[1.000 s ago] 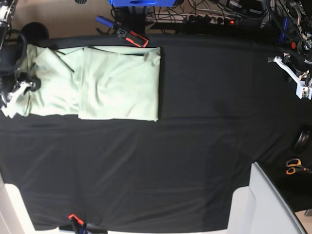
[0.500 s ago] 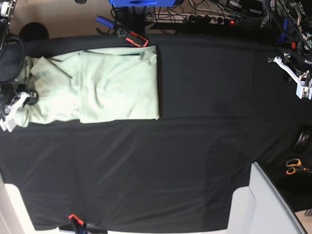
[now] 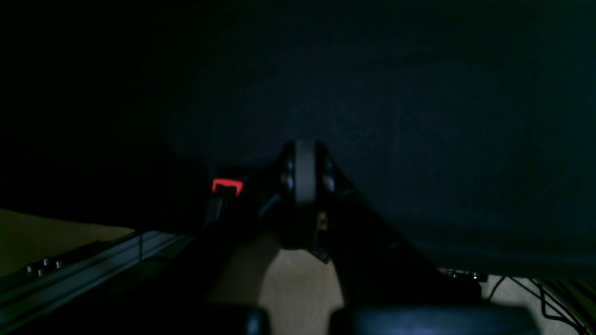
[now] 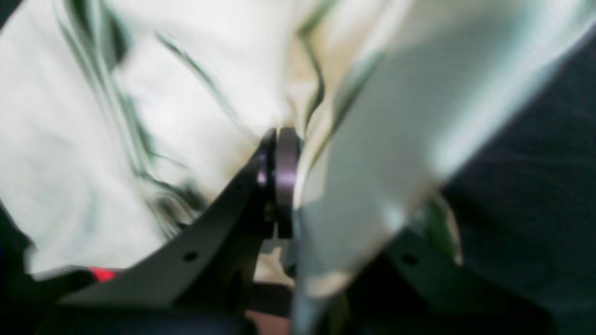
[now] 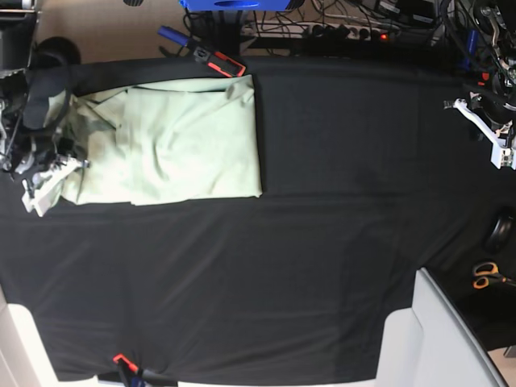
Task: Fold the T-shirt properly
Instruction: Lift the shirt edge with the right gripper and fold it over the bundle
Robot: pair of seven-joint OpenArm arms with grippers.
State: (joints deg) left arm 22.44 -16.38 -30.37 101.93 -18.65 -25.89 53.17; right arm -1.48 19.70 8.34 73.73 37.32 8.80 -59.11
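Base view: T-shirt (image 5: 185, 141) spread partly folded at the far-left corner of the black-covered table (image 5: 322, 266). Right gripper (image 5: 50, 168) clamped on the shirt's left end (image 4: 372, 139), held low and bunched, probably to carry it over for the next fold. Left gripper (image 3: 305, 186) closed on nothing, parked over the table's right side. No containers visible.

Robotics lab, cable tangle (image 5: 347, 24), black-draped table (image 5: 322, 266)

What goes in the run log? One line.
right hand: shut on shirt edge | left hand: shut, idle | shirt: partly folded
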